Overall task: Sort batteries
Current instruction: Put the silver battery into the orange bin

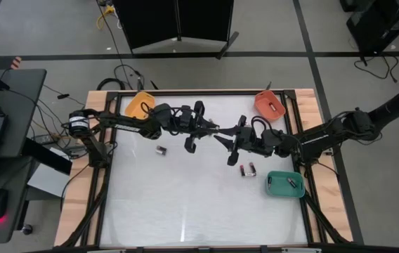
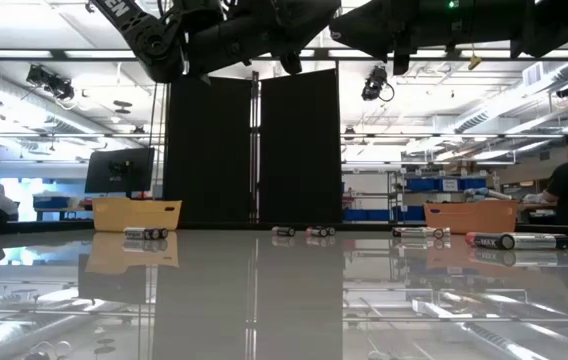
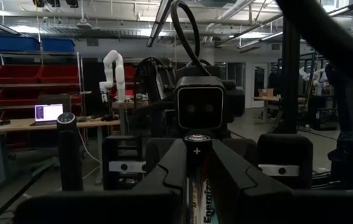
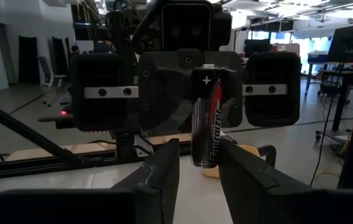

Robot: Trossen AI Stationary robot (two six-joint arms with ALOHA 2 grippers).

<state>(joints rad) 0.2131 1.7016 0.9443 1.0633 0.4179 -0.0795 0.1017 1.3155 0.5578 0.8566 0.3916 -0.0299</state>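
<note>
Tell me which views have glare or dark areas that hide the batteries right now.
Low view: the glossy table mirrors the ceiling lights, and the batteries show only as small shapes on the far edge. Left wrist view: dim, but the held battery reads clearly between the left gripper jaws. Right wrist view: bright background, with the same battery still legible. High view: even light, no glare.

Grey floor, black partition panels [image 1: 178,21], red shelf bins [image 3: 33,73], a side desk [image 1: 10,133].
</note>
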